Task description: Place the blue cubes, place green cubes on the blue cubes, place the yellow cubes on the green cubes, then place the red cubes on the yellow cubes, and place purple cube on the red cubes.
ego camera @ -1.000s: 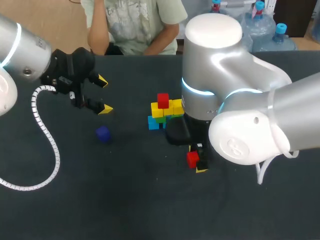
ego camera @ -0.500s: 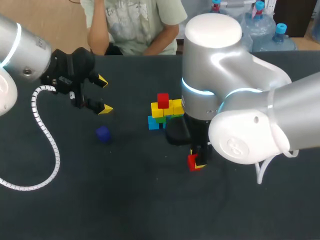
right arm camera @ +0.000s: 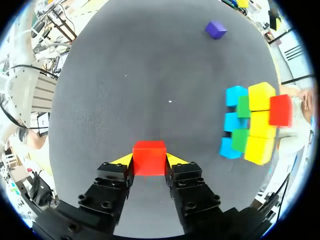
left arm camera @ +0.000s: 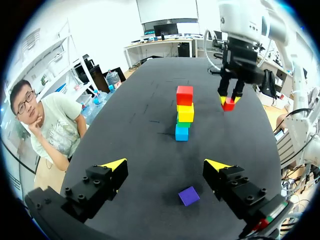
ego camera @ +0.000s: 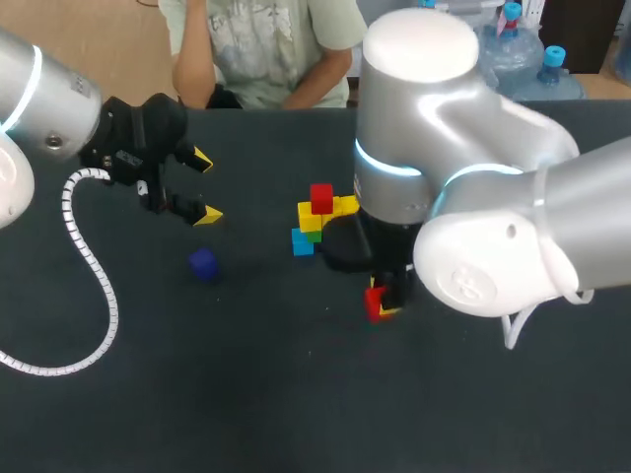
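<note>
right claw (right arm camera: 149,160) grips 1 red cube (right arm camera: 149,154) | left claw (left arm camera: 165,164) spread near purple cube (left arm camera: 189,195)

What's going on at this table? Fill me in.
The right gripper is shut on a red cube, beside the stack of blue, green and yellow cubes that already carries a second red cube on top. The left gripper hangs open near the purple cube, which lies alone on the table.

**One gripper gripping, one spread**

The right arm (ego camera: 463,177) bends in toward the middle, its right gripper (right arm camera: 149,161) pointing down, both fingers pressed against a red cube (ego camera: 375,301). The left arm (ego camera: 44,103) sits off to its side, the left gripper (ego camera: 205,187) spread wide.
</note>
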Available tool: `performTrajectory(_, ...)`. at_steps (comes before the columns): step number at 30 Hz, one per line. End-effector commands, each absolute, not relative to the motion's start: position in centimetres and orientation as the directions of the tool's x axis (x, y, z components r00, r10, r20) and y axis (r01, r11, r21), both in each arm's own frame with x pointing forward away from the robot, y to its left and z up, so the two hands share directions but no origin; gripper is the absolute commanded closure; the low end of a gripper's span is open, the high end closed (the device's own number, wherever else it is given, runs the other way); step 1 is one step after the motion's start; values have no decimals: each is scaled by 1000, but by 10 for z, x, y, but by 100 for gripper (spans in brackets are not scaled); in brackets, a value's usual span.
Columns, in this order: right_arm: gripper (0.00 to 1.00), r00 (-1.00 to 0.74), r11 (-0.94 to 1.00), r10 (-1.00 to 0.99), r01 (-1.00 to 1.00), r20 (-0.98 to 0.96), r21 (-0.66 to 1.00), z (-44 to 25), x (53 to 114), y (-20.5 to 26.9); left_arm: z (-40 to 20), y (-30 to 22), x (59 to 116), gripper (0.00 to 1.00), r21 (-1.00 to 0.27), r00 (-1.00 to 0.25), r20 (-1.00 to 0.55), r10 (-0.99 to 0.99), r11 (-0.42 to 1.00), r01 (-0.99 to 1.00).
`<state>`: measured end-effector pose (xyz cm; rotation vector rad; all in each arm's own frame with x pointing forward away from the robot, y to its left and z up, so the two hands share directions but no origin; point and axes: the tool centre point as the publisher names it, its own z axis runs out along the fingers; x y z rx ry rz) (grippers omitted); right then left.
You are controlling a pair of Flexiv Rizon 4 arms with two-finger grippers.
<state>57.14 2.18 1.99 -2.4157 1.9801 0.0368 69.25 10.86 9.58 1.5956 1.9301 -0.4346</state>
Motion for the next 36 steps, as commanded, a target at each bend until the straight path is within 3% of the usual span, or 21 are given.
performTrajectory(1, 100, 206, -205, -978, -978, -27, -28, 39, 579, 16, 95, 110, 693, 0, 118, -103, -627, 772, 225, 967)
performTrajectory(22, 100, 296, -293, -955, -943, 8, -154, 102, 653, 43, 95, 110, 693, 0, 118, -103, -627, 772, 225, 967)
performTrajectory(36, 100, 292, -286, -956, -944, -12, -165, 104, 678, 48, 95, 110, 693, 0, 118, -103, -627, 772, 225, 967)
